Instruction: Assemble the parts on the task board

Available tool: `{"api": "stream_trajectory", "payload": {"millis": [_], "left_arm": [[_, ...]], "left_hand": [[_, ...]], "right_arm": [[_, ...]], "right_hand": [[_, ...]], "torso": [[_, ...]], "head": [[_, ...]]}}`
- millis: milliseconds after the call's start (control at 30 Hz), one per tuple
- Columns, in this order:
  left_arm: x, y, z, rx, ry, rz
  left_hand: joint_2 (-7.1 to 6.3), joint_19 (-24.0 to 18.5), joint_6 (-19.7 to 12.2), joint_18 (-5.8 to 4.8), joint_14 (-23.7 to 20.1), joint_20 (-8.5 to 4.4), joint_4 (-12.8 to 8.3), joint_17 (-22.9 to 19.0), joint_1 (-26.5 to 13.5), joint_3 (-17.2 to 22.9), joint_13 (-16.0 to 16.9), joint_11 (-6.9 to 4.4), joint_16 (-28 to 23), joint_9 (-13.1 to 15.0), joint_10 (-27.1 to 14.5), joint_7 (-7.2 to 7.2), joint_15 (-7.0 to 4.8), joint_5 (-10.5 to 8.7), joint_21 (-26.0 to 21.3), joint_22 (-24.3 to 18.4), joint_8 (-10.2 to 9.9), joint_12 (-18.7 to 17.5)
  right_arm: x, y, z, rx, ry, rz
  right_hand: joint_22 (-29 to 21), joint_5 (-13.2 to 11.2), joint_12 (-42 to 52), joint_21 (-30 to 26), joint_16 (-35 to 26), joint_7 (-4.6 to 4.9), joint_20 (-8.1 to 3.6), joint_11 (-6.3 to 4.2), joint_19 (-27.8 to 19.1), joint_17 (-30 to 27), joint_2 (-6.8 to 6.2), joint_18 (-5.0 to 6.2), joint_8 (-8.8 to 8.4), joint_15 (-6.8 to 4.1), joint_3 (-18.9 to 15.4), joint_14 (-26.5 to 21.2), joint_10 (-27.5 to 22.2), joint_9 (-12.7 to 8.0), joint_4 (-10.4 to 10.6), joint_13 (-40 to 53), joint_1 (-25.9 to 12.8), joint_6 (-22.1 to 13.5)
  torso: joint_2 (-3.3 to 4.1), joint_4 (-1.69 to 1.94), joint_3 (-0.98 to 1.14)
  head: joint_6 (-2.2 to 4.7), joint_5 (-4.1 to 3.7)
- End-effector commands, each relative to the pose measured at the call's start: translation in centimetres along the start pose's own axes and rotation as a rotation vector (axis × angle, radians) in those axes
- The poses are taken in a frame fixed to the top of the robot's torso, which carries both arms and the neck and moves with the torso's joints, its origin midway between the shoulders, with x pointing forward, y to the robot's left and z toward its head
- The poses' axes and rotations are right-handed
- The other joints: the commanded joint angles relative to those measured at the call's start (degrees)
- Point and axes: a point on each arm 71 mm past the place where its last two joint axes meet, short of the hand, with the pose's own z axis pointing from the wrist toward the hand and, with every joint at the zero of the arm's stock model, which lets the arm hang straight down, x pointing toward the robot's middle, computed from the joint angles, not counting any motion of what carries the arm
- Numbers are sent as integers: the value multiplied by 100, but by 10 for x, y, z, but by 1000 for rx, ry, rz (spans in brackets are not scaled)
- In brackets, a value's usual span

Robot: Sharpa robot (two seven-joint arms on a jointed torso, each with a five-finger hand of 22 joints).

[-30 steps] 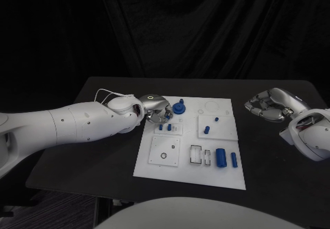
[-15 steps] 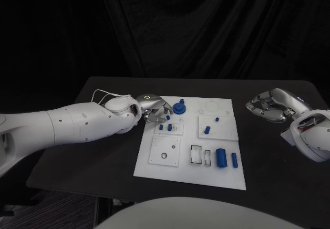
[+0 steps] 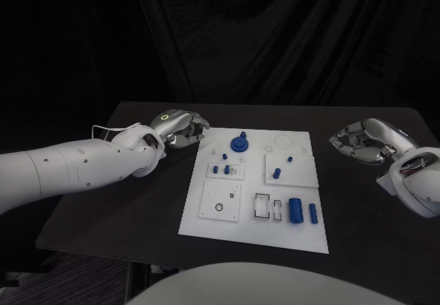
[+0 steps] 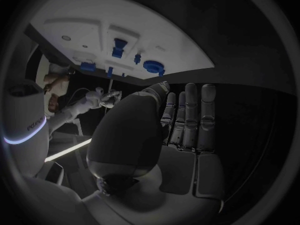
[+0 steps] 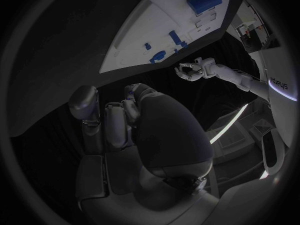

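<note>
- Board: white task board [image 3: 220, 222] lies mid-table on the black table [image 3: 137, 210]; everything below is placed relative to it.
- Left hand [image 3: 180, 128] sits off the board, just beside its far left corner, over bare table. Fingers curled in, nothing held; the left wrist view shows the fingers [image 4: 190, 115] folded side by side, with the board's edge beyond them.
- Right hand [image 3: 365, 141] is well apart from the board's right edge, at the level of its far end. Fingers curled in, nothing in them; the right wrist view shows the same, fingers [image 5: 115, 122] tucked against the palm.
- Blue round part with a knob [image 3: 239, 143] stands near the board's far edge, left of centre.
- Two small blue pegs [image 3: 221, 169] stand in the left-side block, just nearer than the round part.
- Two more small pegs [image 3: 281, 164] sit on the right-side block.
- Large blue cylinder [image 3: 295, 210] and a thinner blue pin [image 3: 313, 213] lie side by side near the board's near right corner, just right of two rectangular slots [image 3: 268, 207].
- Dark-rimmed round hole is in the near-left square plate.
</note>
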Motion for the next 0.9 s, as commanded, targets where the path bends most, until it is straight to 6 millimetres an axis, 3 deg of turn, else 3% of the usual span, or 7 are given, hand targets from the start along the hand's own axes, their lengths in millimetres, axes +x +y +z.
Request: {"api": "stream_trajectory", "payload": {"millis": [33, 133, 233, 367, 533, 667, 900], "left_arm": [[-7, 11, -7, -67, -67, -511], [-9, 14, -14, -64, -66, -775], [-11, 8, -16, -26, -86, -983], [-8, -9, -13, 42, -87, -1147], [3, -29, -19, 81, -53, -1257], [13, -39, -30, 99, -15, -1336], [17, -42, -37, 119, -14, -1370]], "left_hand": [[147, -1998, -120, -291, -1714, 70, 276, -733, -220, -172, -224, 284, -1405, -185, -588, 199, 405, 405, -1464, -465, -58, -122], [328, -2825, -410, -340, -2541, 8, 385, -1363, -672, -597, -595, 241, -2327, -456, -1234, 209, 394, 621, -2410, -1097, -55, -400], [629, -2789, -493, -239, -2899, 39, 353, -2551, -970, -1280, -1275, 112, -3572, -858, -1446, 225, 312, 909, -3219, -2036, -33, -616], [964, -2587, -508, -107, -3296, 51, 413, -3343, -1162, -1970, -2205, -51, -4286, -1230, -1750, 222, 223, 693, -3543, -2829, -45, -1051], [1192, -2925, -926, -119, -3696, 110, 412, -3681, -1176, -2319, -2641, -19, -4545, -1510, -2243, 234, 261, 592, -3575, -3519, -76, -1396], [1435, -3534, -2399, -143, -4073, 189, 412, -3937, -1334, -2866, -2995, -133, -4641, -2104, -2763, -74, 371, 366, -3634, -4724, -180, -1795], [1542, -3857, -2658, -46, -4252, 208, 405, -4007, -1246, -3193, -3027, -356, -4684, -2320, -3023, -452, 281, 436, -3681, -5439, -210, -1947]], "right_arm": [[-4, 10, 5, -28, -5, -15], [-7, 22, 10, -57, 13, -56], [-9, 33, 17, -84, 46, -119], [-9, 47, 23, -131, 67, -183], [1, 54, 26, -171, 96, -229], [15, 56, 26, -186, 147, -297], [30, 54, 24, -185, 186, -351]], "right_hand": [[636, 109, -429, -45, -23, -1, 5, 8, -42, 129, -42, 70, 51, 53, 71, 82, -353, 38, -29, -377, 68, 45], [592, 231, -1498, -290, -154, 29, 25, 45, -161, 27, -149, 105, 98, 84, 169, -11, -1267, 91, -83, -1310, 123, 27], [521, 444, -2137, -657, -372, 81, 62, 105, -375, -137, -291, 159, 165, 139, 290, -181, -1849, 173, -205, -1822, 186, 22], [421, 315, -2327, -1148, -635, 114, 114, 174, -705, -332, -310, 234, 152, 194, 322, -432, -2236, 226, -323, -1972, 195, -119], [460, -64, -2475, -920, -812, 113, 94, 219, -683, -534, -247, 218, 176, 143, 258, -558, -2552, 303, -404, -2158, 127, -246], [462, -486, -2717, -865, -785, 116, 135, 271, -699, -574, -255, 202, 104, 197, 197, -582, -2808, 319, -358, -2417, 4, -518], [453, -852, -3280, -895, -750, 75, 202, 394, -734, -659, -353, 206, -61, 277, 194, -637, -3083, 264, -271, -3037, -90, -838]], "torso": [[0, -6, -6], [0, 2, -17], [1, 13, -26], [-17, 4, -30], [-17, 14, -28], [-14, 103, -124], [6, 244, -270]], "head": [[1, 16], [1, 2], [1, -50], [1, -98], [1, -228], [1, -429], [1, -648]]}}
